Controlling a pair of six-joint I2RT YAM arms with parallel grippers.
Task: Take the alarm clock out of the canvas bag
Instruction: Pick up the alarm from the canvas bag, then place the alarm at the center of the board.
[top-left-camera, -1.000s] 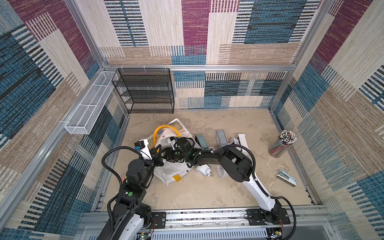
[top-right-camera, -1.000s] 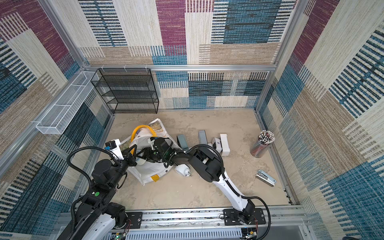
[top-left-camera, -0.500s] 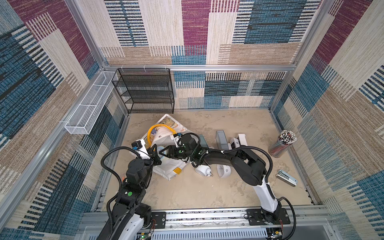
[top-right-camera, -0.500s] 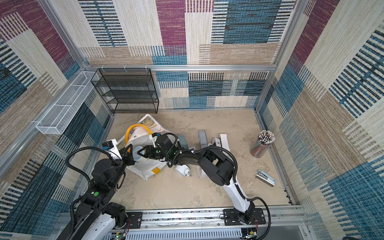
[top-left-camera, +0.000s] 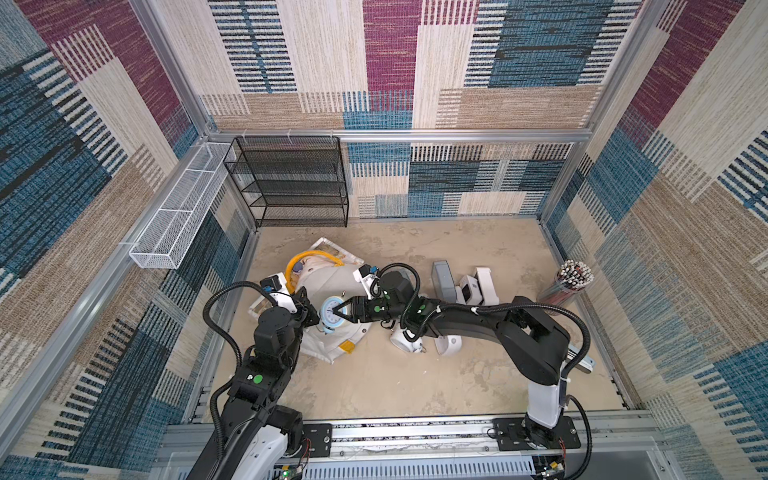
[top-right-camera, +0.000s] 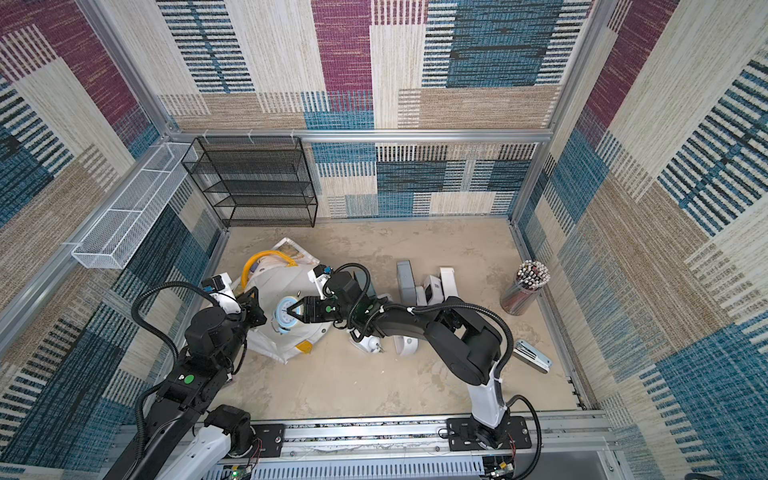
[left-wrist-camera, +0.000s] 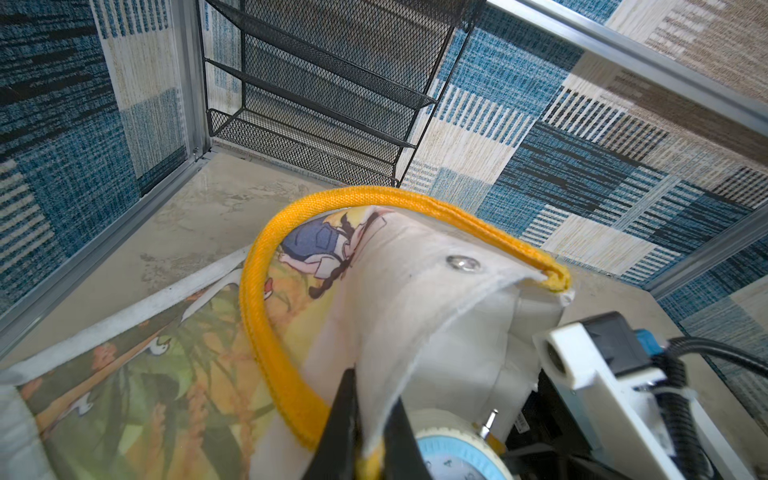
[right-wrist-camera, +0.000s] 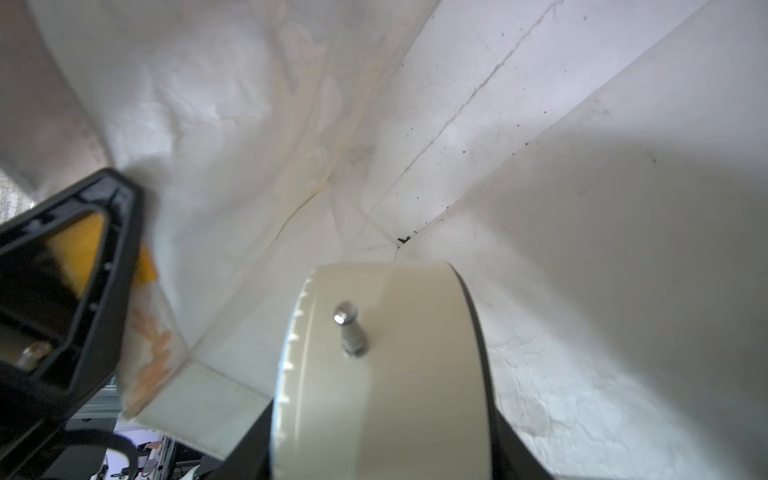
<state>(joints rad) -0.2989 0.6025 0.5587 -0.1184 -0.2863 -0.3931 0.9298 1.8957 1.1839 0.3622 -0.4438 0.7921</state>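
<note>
Alarm clock (top-left-camera: 331, 314) at the canvas bag (top-left-camera: 324, 279) mouth, gripped across its cream drum by my right fingers (right-wrist-camera: 513, 449), looks rigid, light, slick-sided; left fingers (left-wrist-camera: 343, 419) clench the bag rim.

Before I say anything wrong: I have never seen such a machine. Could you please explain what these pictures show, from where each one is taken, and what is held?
This is a robot with a left arm and a right arm, each ending in a two-fingered gripper. Two pictures look down from above on the whole walled workspace. The other two come from small cameras on the arms' wrists.

On the floor lies a white canvas bag with yellow handles, with a printed picture on its outer side. Nearby are a grey box, a cup of pencils and a black mesh shelf.

The left gripper is shut on the bag's rim. The right gripper is shut on the alarm clock, which is round with a pale blue face. In the right wrist view the bag's white inside shows behind the clock.
</note>
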